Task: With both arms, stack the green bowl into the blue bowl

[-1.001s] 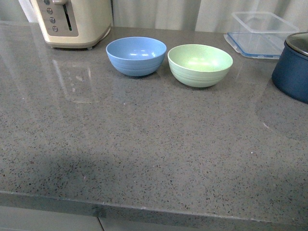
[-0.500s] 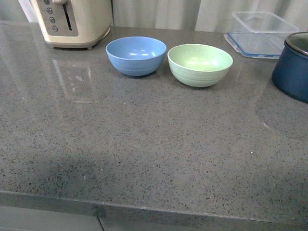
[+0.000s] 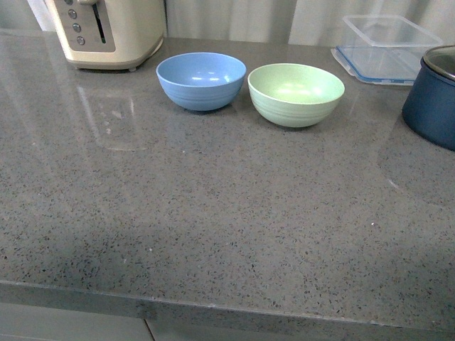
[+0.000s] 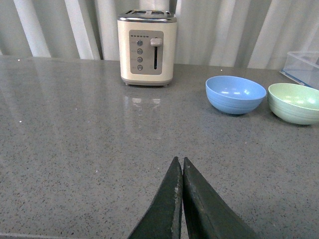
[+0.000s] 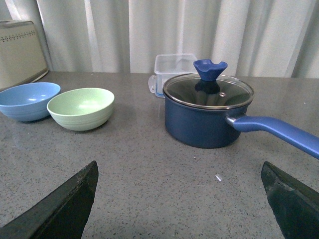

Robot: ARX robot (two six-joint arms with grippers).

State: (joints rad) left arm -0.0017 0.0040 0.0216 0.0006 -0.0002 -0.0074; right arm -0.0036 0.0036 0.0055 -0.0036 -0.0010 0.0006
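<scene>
The green bowl (image 3: 296, 94) sits upright on the grey counter at the back, right beside the blue bowl (image 3: 201, 81) on its left; both are empty and nearly touch. Both also show in the left wrist view, blue bowl (image 4: 235, 94) and green bowl (image 4: 295, 102), and in the right wrist view, blue bowl (image 5: 28, 101) and green bowl (image 5: 81, 108). Neither arm shows in the front view. My left gripper (image 4: 180, 160) is shut and empty over bare counter, well short of the bowls. My right gripper (image 5: 179, 165) is open wide and empty, short of the bowls and the pot.
A cream toaster (image 3: 108, 30) stands at the back left. A clear plastic container (image 3: 388, 48) lies at the back right. A dark navy pot (image 5: 208, 110) with glass lid and long handle stands right of the green bowl. The counter's front edge (image 3: 213, 309) runs near me.
The bowls and other objects stay put; the view has shifted very slightly. No arm enters the front view.
</scene>
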